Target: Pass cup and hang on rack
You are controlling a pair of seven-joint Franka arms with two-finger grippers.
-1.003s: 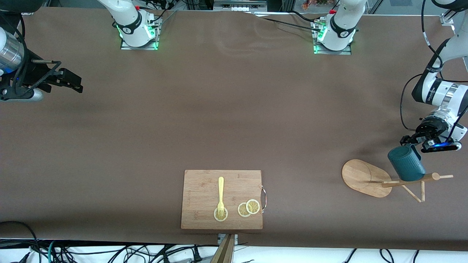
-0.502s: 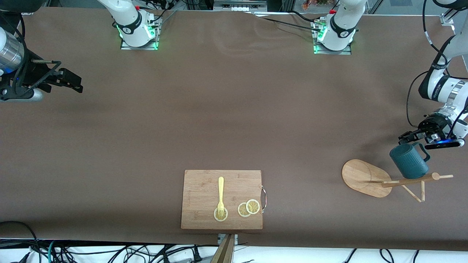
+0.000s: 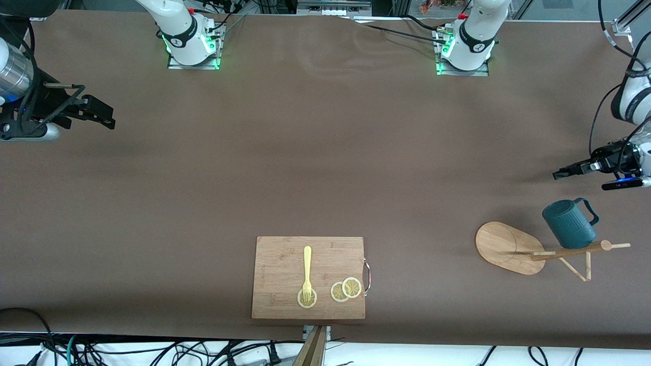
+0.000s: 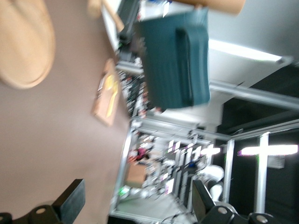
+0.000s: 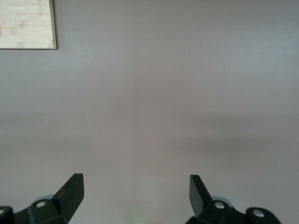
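**Cup on the rack, both jaws empty**

The brown desk [image 3: 325, 168] fills the front view. At about 6 o'clock on it lies a wooden board [image 3: 308, 277] with a metal handle, carrying a yellow fork [image 3: 307, 272] and three lemon slices [image 3: 346, 290]; the fork's tines rest on one slice, and the other two overlap just beside it.

The rack [image 3: 539, 250] stands near the left arm's end of the desk, at about 4 o'clock in the front view, its oval base on the desk and its post and pegs leaning toward the view's edge.

The cup [image 3: 568, 223] hangs on the rack, tilted, its mouth at about 10 o'clock and its handle at about 2 o'clock. In the left wrist view the cup [image 4: 175, 58] hangs under a wooden peg with its handle facing the camera.

The left gripper [image 3: 562, 174] is up in the air at about 12 o'clock from the cup, clear of it, over bare desk. Its jaws stand wide apart and hold nothing; in the left wrist view the fingertips [image 4: 72, 205] frame open space, with the cup well apart from them.

The right gripper [image 3: 101, 114] waits over the right arm's end of the desk, at about 9 o'clock in the front view. Its jaws are spread wide over bare desk and empty.
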